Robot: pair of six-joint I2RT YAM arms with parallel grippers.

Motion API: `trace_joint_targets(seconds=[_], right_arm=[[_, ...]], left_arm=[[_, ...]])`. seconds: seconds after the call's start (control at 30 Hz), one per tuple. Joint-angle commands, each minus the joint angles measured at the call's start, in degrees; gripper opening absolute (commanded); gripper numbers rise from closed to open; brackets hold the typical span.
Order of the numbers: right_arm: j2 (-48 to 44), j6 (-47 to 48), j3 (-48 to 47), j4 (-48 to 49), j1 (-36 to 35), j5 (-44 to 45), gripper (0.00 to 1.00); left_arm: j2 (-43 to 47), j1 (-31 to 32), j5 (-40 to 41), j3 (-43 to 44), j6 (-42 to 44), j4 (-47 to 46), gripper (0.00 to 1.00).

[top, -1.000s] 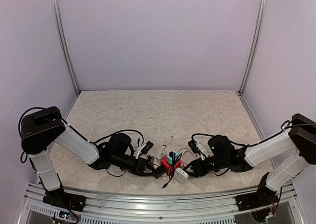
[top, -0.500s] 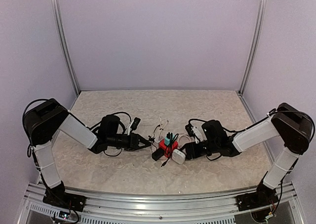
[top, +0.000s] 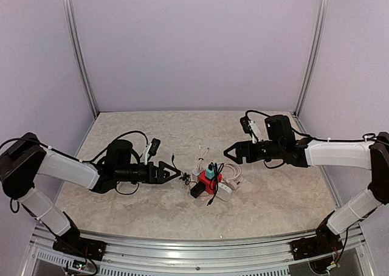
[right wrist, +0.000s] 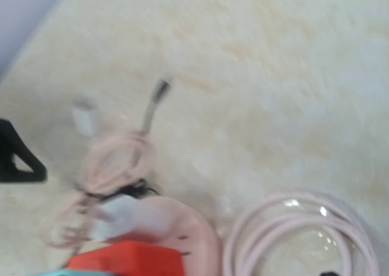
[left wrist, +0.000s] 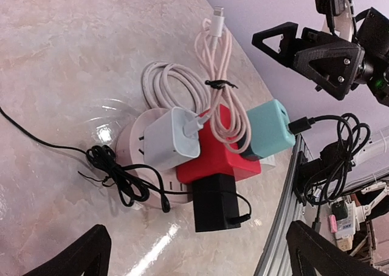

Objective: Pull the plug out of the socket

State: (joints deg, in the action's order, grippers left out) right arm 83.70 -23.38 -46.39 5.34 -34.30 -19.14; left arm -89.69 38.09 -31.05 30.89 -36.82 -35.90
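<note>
Socket (top: 202, 180): bright red plastic cube, glossy, square edges; on the table (top: 152, 130) near its front middle, between the two grippers, touched by neither
Teal adapter (left wrist: 267, 130): plugged into the cube's top face, black lead entering its outer end
White adapter (left wrist: 173, 139): seated in a side face, pale pink cable running from it
Black adapter (left wrist: 216, 203): seated in the face nearest the left wrist camera; thin black wire (left wrist: 115, 172) tangled on the table just beside
Pink cable (left wrist: 216, 75): bundled, cinched with a black tie, draped over the red cube; another loop coiled flat on the table close by
Pale round piece (left wrist: 130, 142): partly hidden behind the white adapter, touching the cube; cannot tell what it is
Left gripper (top: 173, 174): jaws spread wide, nothing between them; low over the table, just left of the socket, apart from it
Right gripper (top: 230, 153): jaws apart, empty; raised, behind and right of the socket, clear of it
Right wrist view: blurred; red edge of the cube at the bottom, pale cable loops on the mottled surface
</note>
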Motion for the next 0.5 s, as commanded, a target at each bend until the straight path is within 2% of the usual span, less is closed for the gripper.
trace_joint_targets(seconds=[0.0, 0.1, 0.2, 0.33, 0.47], right_arm=[[-6.6, 2.4, 0.8, -3.7, 0.4, -2.2, 0.89], [-8.2, 7.0, 3.4, -3.6, 0.0, -3.2, 0.91], [-8.9, 11.0, 6.3, -2.6, -2.4, -3.0, 0.91], [-8.9, 14.3, 7.7, -1.5, -7.5, 0.4, 0.91], [-9.0, 17.7, 11.1, 2.8, -10.8, 5.1, 0.91]], left_arm=[[8.1, 8.6, 16.3, 2.2, 11.9, 14.6, 0.99], [10.7, 11.6, 20.8, 0.5, 13.5, 14.3, 0.99], [12.9, 11.8, 20.8, -5.3, 12.8, 8.3, 0.99], [14.6, 12.2, 21.0, -9.2, 13.3, 3.5, 0.99], [13.6, 13.1, 20.9, -9.4, 14.9, 2.1, 0.99]])
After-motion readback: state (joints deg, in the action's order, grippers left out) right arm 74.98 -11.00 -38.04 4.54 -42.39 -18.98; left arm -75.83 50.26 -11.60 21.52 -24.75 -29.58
